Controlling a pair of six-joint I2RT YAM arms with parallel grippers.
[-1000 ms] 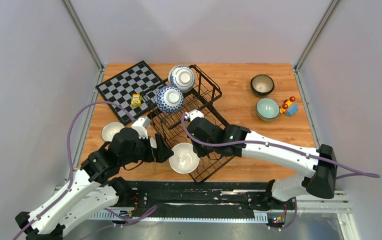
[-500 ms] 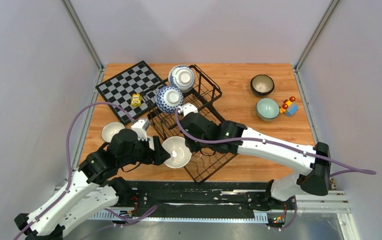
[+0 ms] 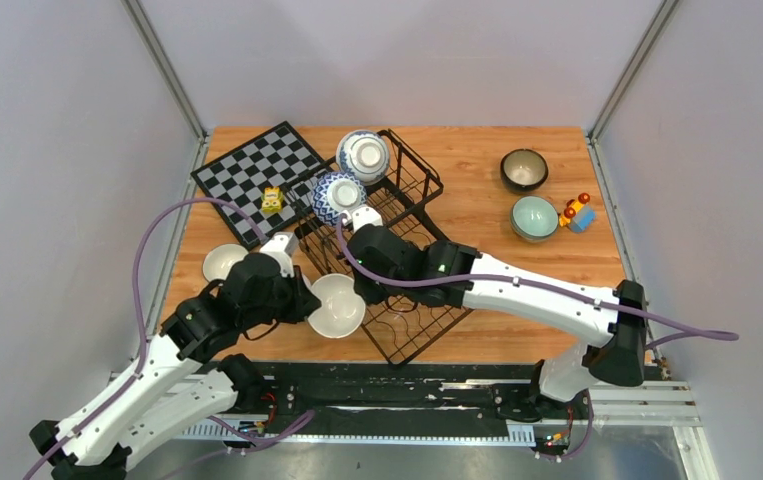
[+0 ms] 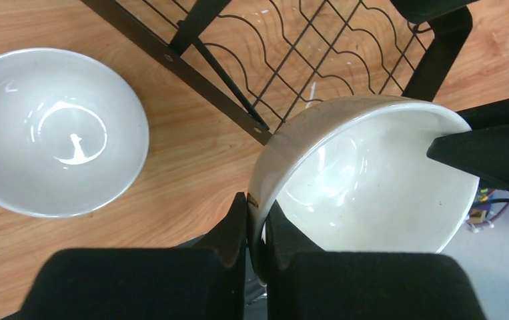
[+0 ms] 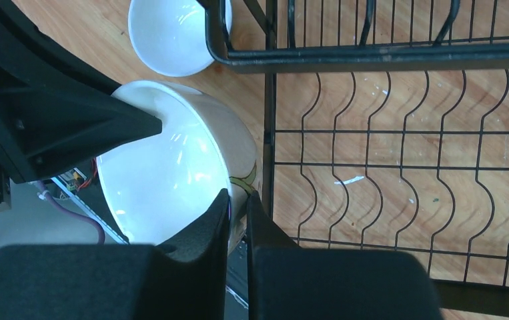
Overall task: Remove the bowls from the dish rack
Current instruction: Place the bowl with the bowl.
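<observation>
Two arms share one bowl: the left tool (image 4: 256,223) and the right tool (image 5: 237,203) are each clamped on the rim of a plain white ceramic bowl (image 3: 337,305). They grip it from opposite sides and hold it with its opening facing up, just outside the near left corner of the large black wire dish rack (image 3: 402,310). The wavy dividers of the rack's lower tray show beside the right tool in its wrist view.

A second white bowl (image 3: 224,262) sits upright on the wooden bench (image 3: 487,335) to the left, apart from the held one. In the rack's raised far basket rest a nearer blue-and-white patterned bowl (image 3: 338,197) and a farther blue-and-white patterned bowl (image 3: 363,155).

At the far right of the bench stand a dark-glazed bowl (image 3: 524,169) and a pale teal bowl (image 3: 535,217), both upright, with a small colourful toy (image 3: 577,212) just beside the teal one. A black-and-grey checkerboard (image 3: 252,170) lies at the far left, with a small yellow block (image 3: 272,199) on its near part
</observation>
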